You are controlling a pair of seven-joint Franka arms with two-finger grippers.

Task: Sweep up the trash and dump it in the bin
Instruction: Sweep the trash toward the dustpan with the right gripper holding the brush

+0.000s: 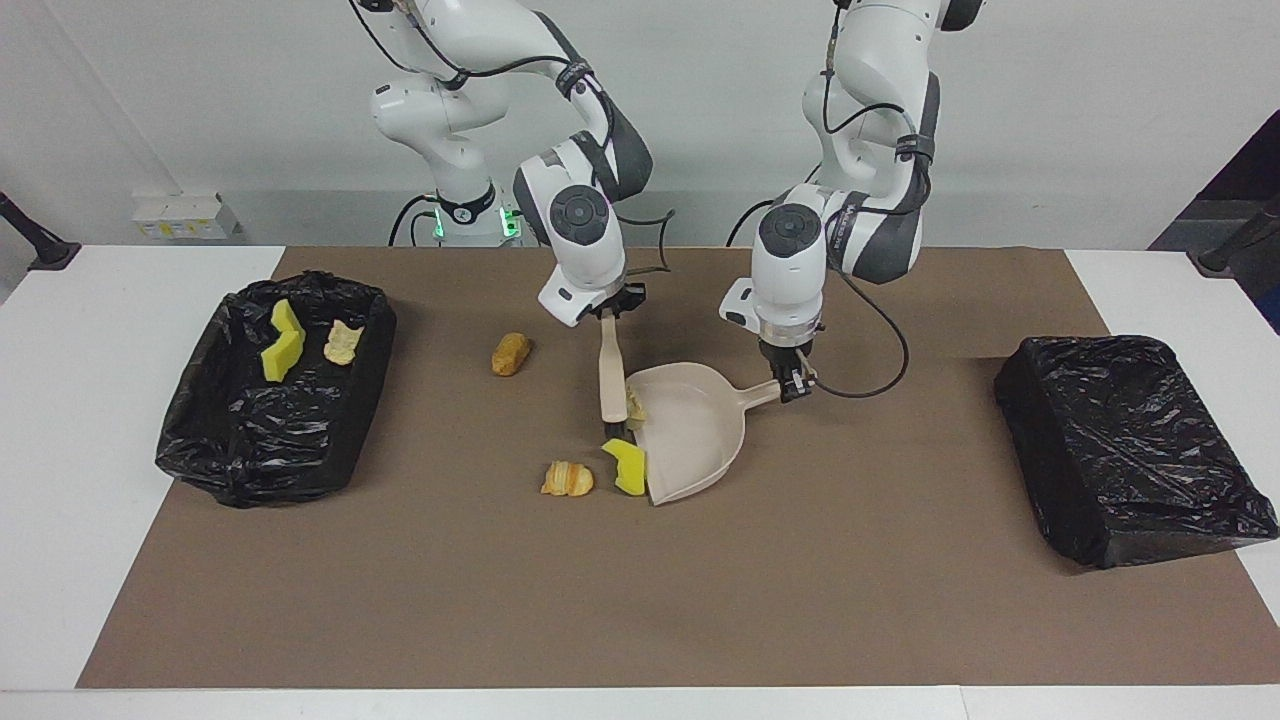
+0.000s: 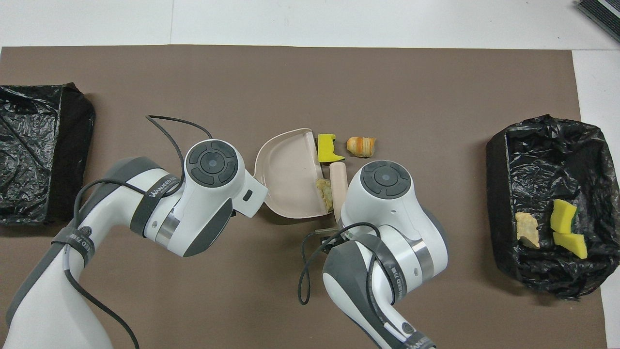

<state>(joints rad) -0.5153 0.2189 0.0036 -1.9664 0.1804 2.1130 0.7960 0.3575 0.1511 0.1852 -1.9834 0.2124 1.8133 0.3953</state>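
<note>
Holding a little brush [image 1: 611, 385] by the top of its handle, the right claw [image 1: 608, 314] is squeezed tight on it. The brush points down at the brown mat [image 1: 640, 600], and its dark bristles sit right by the open edge of the dustpan [image 1: 700, 430]. The left claw [image 1: 795, 385] is pinching the end of the dustpan's handle, and the pan lies flat on the mat.

One pale, crumbly scrap [image 2: 323, 189] lies just inside the dustpan's edge, next to the brush. A yellow sponge piece [image 1: 630, 466] sits on the mat and touches the pan's open edge. An orange bread lump [image 1: 567, 479] lies just beside that sponge, toward the right arm's end of the desk. Another tan lump [image 1: 510, 353] lies alone on the mat, nearer to the robots and well apart from the rest.

A bin lined with a black bag [image 1: 200, 440] stands at the right arm's end of the desk. In it are two yellow sponge chunks [image 1: 283, 341] and one pale bread piece [image 1: 343, 342]. A second black-bagged bin [image 1: 1130, 450] stands at the left arm's end.
</note>
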